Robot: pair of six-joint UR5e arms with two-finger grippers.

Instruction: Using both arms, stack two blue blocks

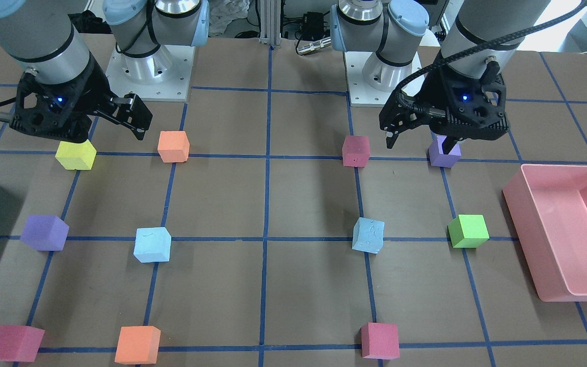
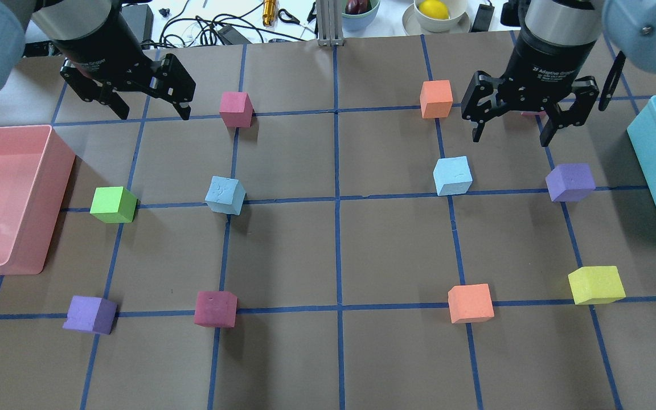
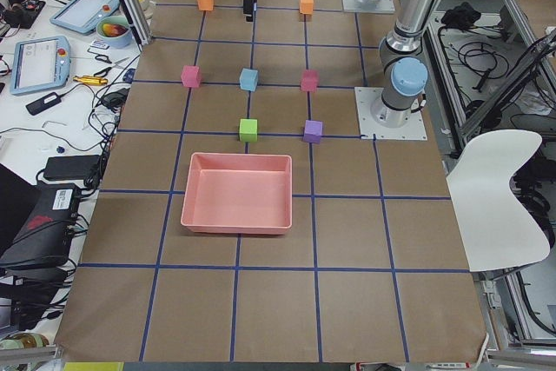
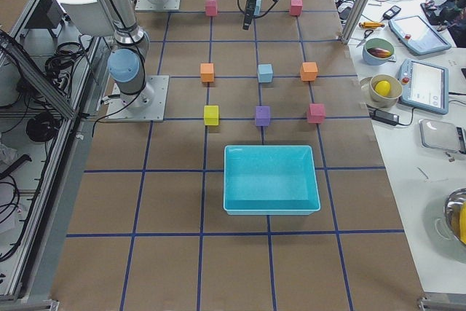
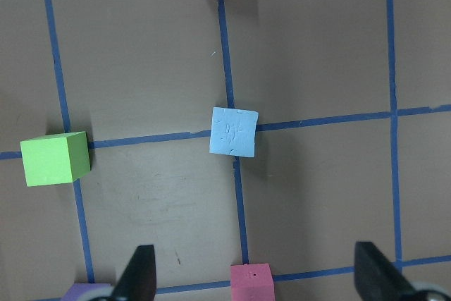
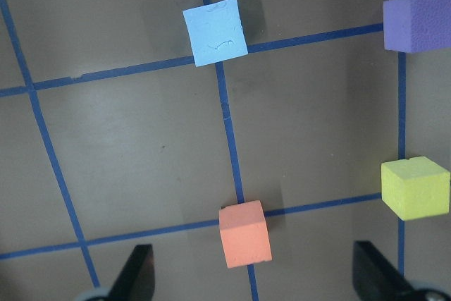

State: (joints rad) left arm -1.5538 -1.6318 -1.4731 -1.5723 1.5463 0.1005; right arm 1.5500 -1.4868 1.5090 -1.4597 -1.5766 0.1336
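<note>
Pink bin [image 2: 54, 216] at the left end of the tabletop [image 2: 282, 256]: rectangular, rounded corners, smooth glossy plastic, only its own pink floor showing inside. Teal bin [image 2: 652, 182] at the right end: same shape and sheen, likewise only its own floor showing. Beyond the far edge, white bowl [image 2: 442, 24] holding a yellow fruit [image 2: 435, 8]. Beside it, grey-blue bowl [image 2: 359, 24] holding a dark red item [image 2: 356, 5], too small to name.

Tabletop covered in a matte brown sheet, ruled into squares by blue tape. Scattered over it, matte foam cubes of one size, edges a little soft.

Left blue block [image 2: 225, 195]: pale sky-blue, top face pitted and dented, turned slightly askew, sitting on a tape crossing in the left half, between the green cube [image 2: 113, 204] and the centre line. Right blue block [image 2: 452, 176]: same colour, faint scuffs on top, on a tape crossing in the right half, between the centre line and the purple cube [image 2: 570, 182]. Well apart from each other, both flat on the tabletop, not stacked, touched by nothing.

Left claw [image 2: 150, 111]: black, hard, angular, fingers spread wide, gripping nothing, hanging well clear above the left half. Seen from its wrist camera, left blue block ahead of the fingertips, roughly midway between them. Right claw [image 2: 511, 136]: same build, also spread wide, gripping nothing, hanging well clear above the right half. Seen from its wrist camera, right blue block far ahead of the fingertips.
</note>
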